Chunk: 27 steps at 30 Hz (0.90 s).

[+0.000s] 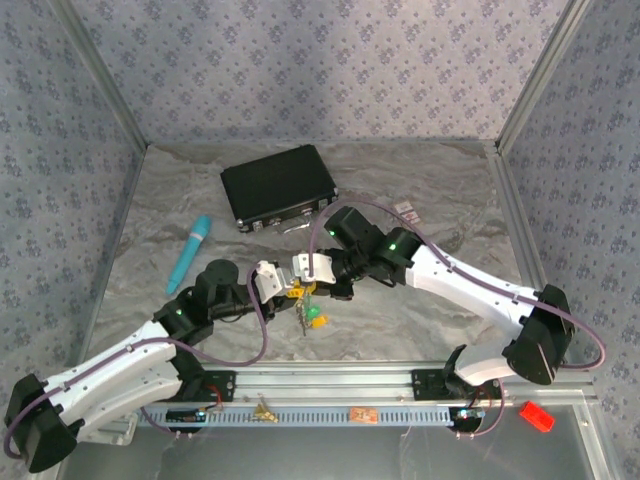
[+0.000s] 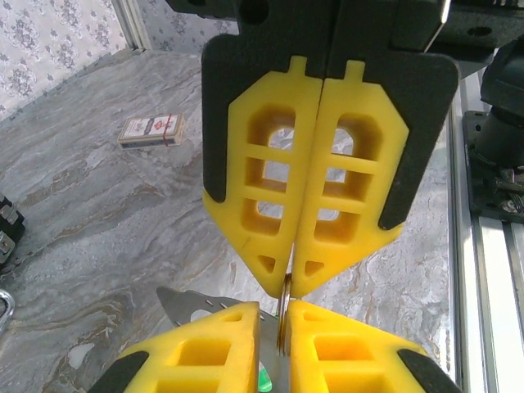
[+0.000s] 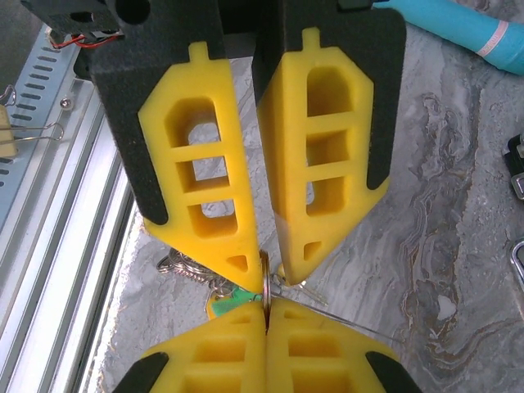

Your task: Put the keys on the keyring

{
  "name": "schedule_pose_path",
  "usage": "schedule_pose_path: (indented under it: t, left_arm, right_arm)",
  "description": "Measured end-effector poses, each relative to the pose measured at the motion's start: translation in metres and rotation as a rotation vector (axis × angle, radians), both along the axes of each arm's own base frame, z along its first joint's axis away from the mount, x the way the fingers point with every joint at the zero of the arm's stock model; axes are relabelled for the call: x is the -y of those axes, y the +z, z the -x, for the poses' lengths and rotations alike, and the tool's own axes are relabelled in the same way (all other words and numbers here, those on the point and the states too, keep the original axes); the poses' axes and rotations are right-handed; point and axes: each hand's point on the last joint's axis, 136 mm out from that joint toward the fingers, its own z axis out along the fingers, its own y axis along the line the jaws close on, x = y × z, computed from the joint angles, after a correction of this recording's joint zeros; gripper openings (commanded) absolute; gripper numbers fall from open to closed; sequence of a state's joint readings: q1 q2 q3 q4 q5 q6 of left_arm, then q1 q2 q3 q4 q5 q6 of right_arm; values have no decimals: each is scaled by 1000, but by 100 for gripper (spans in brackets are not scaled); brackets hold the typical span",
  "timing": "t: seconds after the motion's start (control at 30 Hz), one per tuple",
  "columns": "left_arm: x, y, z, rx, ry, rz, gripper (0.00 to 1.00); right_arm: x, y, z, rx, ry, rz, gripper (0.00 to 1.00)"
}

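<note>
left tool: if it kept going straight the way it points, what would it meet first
The left tool likely meets the keyring at its tips, then at once the right tool, facing it tip to tip.

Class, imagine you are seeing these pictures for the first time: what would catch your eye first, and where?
At the scene's centre, two yellow-fingered arms meet tip to tip: the right end effector pinches a small keyring, and the left end effector flanks it with its tips. A bunch of keys, one green-headed, dangles just below. A black case lies behind.
</note>
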State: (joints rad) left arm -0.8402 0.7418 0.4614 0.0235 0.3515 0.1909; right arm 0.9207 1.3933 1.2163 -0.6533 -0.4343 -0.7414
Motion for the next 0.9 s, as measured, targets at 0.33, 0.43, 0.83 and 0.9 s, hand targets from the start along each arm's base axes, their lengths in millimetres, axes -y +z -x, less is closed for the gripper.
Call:
schedule_pose_path:
  t: [0.33,0.43,0.83,0.9]
  left_arm:
    - [1,3,0,-4,0,14,0]
    - [1,3,0,-5,-3,14,0]
    - [-4,-2,3,11,14,69,0]
    - [-3,-1,3,12,15,76,0]
  right_arm:
    - [-2,3,-2,-37,-31,-60,0]
    - [-2,3,-2,-48,-42,-74,4]
    - [13,-13,-6,-154,-172,-153,28]
    - [13,-15,-6,-169,-180,-157,27]
